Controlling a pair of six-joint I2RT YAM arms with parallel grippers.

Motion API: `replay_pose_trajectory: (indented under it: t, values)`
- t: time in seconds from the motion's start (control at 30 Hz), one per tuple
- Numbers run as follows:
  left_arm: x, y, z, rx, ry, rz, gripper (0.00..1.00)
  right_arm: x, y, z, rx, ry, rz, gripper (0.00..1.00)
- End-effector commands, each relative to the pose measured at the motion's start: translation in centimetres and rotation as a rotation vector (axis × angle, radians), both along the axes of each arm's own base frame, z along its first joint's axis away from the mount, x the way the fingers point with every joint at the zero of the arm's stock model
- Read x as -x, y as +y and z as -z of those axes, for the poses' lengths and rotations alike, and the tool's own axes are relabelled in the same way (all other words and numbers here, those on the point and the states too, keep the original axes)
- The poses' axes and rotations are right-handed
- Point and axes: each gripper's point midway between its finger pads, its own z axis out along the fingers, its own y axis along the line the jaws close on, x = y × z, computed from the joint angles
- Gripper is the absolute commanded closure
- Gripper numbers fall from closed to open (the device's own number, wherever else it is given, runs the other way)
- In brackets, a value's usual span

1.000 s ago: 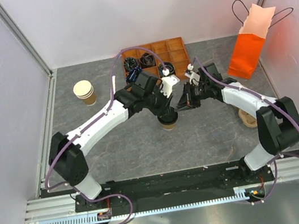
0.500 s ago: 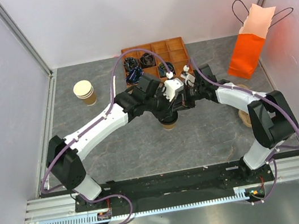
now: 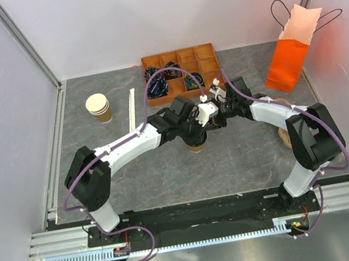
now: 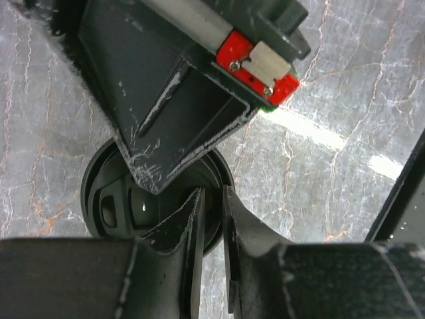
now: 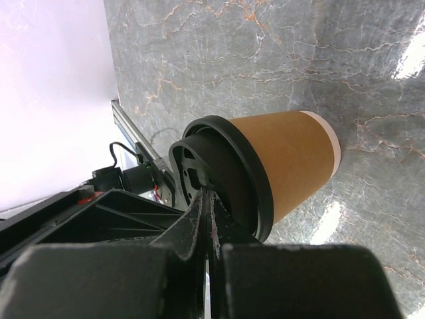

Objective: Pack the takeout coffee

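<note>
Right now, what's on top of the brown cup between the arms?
A round black lid, itself under the shut right gripper's tips. The lid hides whatever the cup holds.

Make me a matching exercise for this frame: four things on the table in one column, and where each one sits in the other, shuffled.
Things
1. takeout coffee
2. stack of paper cups
3. orange paper bag
4. compartment tray

Places
A. far right, standing upright, handles up
B. at the centre, under where the two arms meet
C. far left, standing alone, no lid
D. far middle, dark items in its left compartments

Pairs: 1-B, 2-C, 3-A, 4-D
</note>
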Motion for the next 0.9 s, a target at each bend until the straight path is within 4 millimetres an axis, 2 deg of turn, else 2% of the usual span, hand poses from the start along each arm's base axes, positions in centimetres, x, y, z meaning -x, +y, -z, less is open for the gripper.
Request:
replay_pose_trajectory:
  t: [0.0, 0.07, 0.1, 0.2, 0.23, 0.33, 0.5, 0.57, 0.6, 0.63, 0.67, 0.7, 0.73, 0.8, 0.83, 0.87]
  values:
    - [1.2, 1.8, 1.5, -0.066, 0.021, 0.008, 0.77, 0.2, -0.8, 2.2, 0.072, 0.026, 0.021, 1.00]
    - [1.5, 1.4, -0.4, -0.022, 0.012, 0.019, 0.76, 0.1, -0.8, 2.1, 0.070, 0.023, 0.019, 1.00]
    - [1.6, 1.3, -2.2, 0.016, -0.008, 0.024, 0.75, 0.1, -0.7, 2.0, 0.066, 0.024, 0.017, 1.00]
    - [2.2, 1.1, -5.6, 0.084, -0.030, 0.037, 0.66, -0.2, -0.2, 1.1, 0.033, 0.008, 0.004, 1.00]
    - [2.2, 1.3, -6.2, 0.092, -0.027, 0.035, 0.59, -0.4, 0.1, 0.3, 0.007, -0.010, -0.005, 0.98]
    - [2.1, 1.7, -8.1, 0.129, -0.038, 0.027, 0.48, -1.1, 1.1, -2.2, -0.041, -0.077, -0.021, 0.91]
    - [2.0, 2.7, -9.6, 0.176, 0.008, 0.002, 0.40, -1.4, 2.1, -7.0, -0.136, -0.167, -0.058, 0.77]
    - [1.7, 3.4, -10.6, 0.229, 0.065, -0.017, 0.37, -1.3, 2.2, -8.4, -0.142, -0.205, -0.083, 0.69]
    - [0.9, 4.2, -11.0, 0.246, 0.077, -0.047, 0.36, -1.0, 2.1, -9.3, -0.146, -0.231, -0.095, 0.64]
    - [0.9, 4.5, -11.5, 0.271, 0.100, -0.052, 0.33, -0.7, 1.8, -9.6, -0.138, -0.231, -0.103, 0.52]
    - [0.8, 4.9, -12.0, 0.292, 0.106, -0.060, 0.30, -0.5, 1.5, -9.6, -0.117, -0.287, -0.132, 0.47]
    - [-0.2, 6.0, -12.3, 0.307, 0.112, -0.097, 0.29, -0.3, 0.9, -10.1, -0.091, -0.334, -0.138, 0.40]
    - [-0.4, 6.4, -12.7, 0.331, 0.137, -0.116, 0.28, 0.4, 0.1, -9.0, -0.030, -0.337, -0.153, 0.28]
    - [-1.7, 8.3, -13.3, 0.366, 0.158, -0.192, 0.26, 0.4, -1.9, -7.9, 0.120, -0.515, -0.211, 0.22]
    - [-1.7, 8.7, -13.5, 0.385, 0.184, -0.210, 0.25, 1.2, -3.0, -5.9, 0.180, -0.511, -0.231, 0.17]
    - [-1.9, 9.3, -13.9, 0.398, 0.180, -0.222, 0.25, 1.3, -3.8, -5.3, 0.237, -0.603, -0.280, 0.16]
